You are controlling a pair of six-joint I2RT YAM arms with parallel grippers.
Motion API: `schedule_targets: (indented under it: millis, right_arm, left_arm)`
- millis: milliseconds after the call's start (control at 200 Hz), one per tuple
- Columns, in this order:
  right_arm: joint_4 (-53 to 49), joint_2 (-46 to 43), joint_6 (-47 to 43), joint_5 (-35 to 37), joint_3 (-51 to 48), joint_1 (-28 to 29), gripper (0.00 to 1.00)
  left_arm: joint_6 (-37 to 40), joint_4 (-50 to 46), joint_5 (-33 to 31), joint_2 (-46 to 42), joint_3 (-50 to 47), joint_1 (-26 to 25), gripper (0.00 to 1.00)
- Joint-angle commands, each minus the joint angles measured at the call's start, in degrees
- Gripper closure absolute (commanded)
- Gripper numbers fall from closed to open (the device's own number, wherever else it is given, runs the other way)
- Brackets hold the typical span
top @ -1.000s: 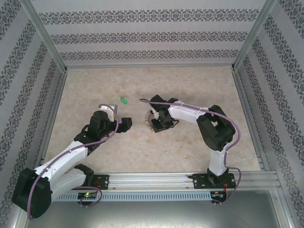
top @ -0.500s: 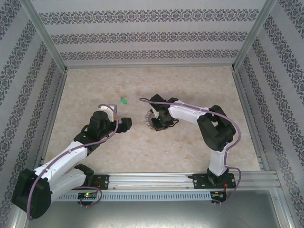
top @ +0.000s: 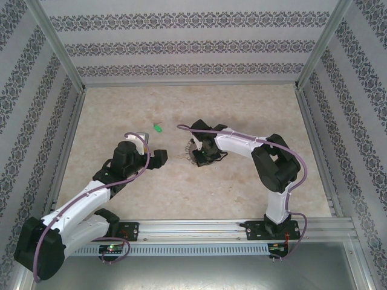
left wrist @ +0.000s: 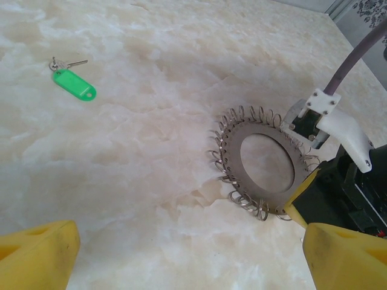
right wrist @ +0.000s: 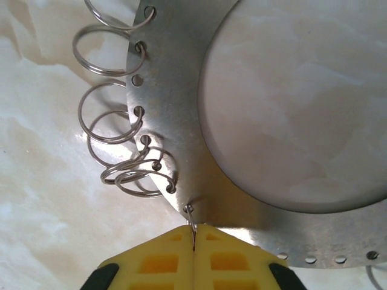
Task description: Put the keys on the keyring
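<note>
The keyring (left wrist: 231,138) is a flat grey metal ring lying on the table, with several small wire loops hanging from holes round its rim; it is also seen from above (top: 190,150) and close up (right wrist: 172,90). My right gripper (right wrist: 193,234) is shut, its yellow fingertips pinching one thin wire loop at the ring's near rim. From above, the right gripper (top: 199,158) sits over the ring's right side. The keys (left wrist: 73,83), a small silvery key on a bright green tag, lie apart to the far left (top: 157,128). My left gripper (left wrist: 187,260) is open, raised over bare table just short of the ring.
The marble-patterned table (top: 242,109) is fenced by aluminium rails and patterned walls (top: 193,45). The right arm's purple cable (left wrist: 354,57) and white wrist bracket (left wrist: 329,115) hang just beyond the ring. Open floor lies between the keys and the ring.
The right gripper's jaws have closed onto the wire loop at the keyring's rim. Both arms have stayed almost in place, and the keys have not moved.
</note>
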Motion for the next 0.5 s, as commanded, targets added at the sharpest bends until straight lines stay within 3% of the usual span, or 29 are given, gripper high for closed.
schedule_targets:
  millis: [0, 290, 495]
  right_arm:
    - [0.94, -4.41, -2.0, 2.15, -2.02, 0.77, 1.0]
    - [4.61, -18.62, -11.27, 6.78, -6.34, 3.9, 1.0]
    - [11.66, -33.1, -20.77, 2.43, -11.11, 4.55, 1.0]
  left_arm:
    - [0.74, -1.93, -0.03, -1.38, 1.65, 0.76, 0.05]
    - [1.48, -1.92, 3.17, -1.58, 3.21, 0.69, 0.06]
    - [1.92, 6.3, 15.04, -5.58, 2.55, 0.67, 0.12]
